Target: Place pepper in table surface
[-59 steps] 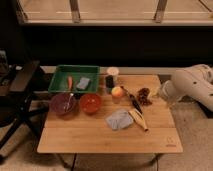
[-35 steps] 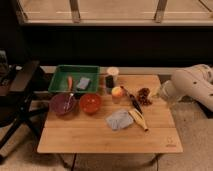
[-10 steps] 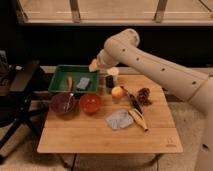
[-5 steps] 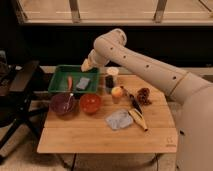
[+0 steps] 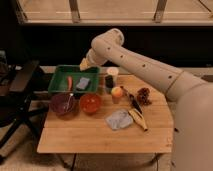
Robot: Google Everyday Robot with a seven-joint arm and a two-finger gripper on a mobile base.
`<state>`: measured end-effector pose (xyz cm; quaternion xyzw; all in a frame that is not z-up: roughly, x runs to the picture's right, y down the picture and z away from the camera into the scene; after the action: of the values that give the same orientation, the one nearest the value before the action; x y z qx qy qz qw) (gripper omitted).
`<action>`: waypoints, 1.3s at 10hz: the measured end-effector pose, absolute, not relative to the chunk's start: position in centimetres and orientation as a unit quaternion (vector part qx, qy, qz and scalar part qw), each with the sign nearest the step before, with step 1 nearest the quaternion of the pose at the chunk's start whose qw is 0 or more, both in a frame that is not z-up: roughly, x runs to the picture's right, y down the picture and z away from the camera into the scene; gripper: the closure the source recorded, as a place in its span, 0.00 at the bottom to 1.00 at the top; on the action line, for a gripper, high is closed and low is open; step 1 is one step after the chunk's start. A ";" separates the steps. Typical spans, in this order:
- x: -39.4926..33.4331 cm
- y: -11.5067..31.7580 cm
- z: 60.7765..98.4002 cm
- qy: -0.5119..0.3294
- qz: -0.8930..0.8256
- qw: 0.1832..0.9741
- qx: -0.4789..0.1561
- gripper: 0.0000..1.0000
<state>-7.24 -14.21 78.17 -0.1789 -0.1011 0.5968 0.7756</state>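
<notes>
The pepper (image 5: 69, 83) lay in the tray (image 5: 55, 83) at the table surface's (image 5: 90, 137) back left; the gripper (image 5: 86, 64) hung above the tray

White arm (image 5: 150, 67) reaching in from the right, elbow (image 5: 113, 38) raised, gripper (image 5: 84, 66) angled down at its far end, fingers (image 5: 86, 63) spread.

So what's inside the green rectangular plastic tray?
A slender orange-red pepper and a grey-blue square pad. The gripper hovers over the tray at its back rim, hiding a little there.

no readable text, no labels, no numbers or signs
</notes>
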 end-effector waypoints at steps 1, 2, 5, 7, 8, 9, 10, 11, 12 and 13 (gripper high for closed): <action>-8.1 -15.2 79.2 -0.105 0.590 0.781 -0.176 0.34; -9.2 -16.3 80.5 -0.110 0.581 0.788 -0.174 0.34; -12.8 -16.6 84.6 -0.110 0.556 0.802 -0.190 0.34; -13.5 -15.1 86.9 -0.099 0.552 0.801 -0.210 0.34; -13.8 -15.0 86.8 -0.100 0.551 0.801 -0.212 0.34; -13.7 -15.0 86.9 -0.100 0.551 0.801 -0.212 0.34; -13.5 -15.1 86.9 -0.099 0.552 0.801 -0.211 0.34; -13.5 -15.0 86.9 -0.099 0.552 0.801 -0.211 0.34; -13.6 -15.0 86.9 -0.099 0.551 0.801 -0.211 0.34; -13.7 -15.0 86.9 -0.099 0.551 0.802 -0.211 0.34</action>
<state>-13.67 -14.97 86.90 -0.2110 -0.0994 0.5505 0.8016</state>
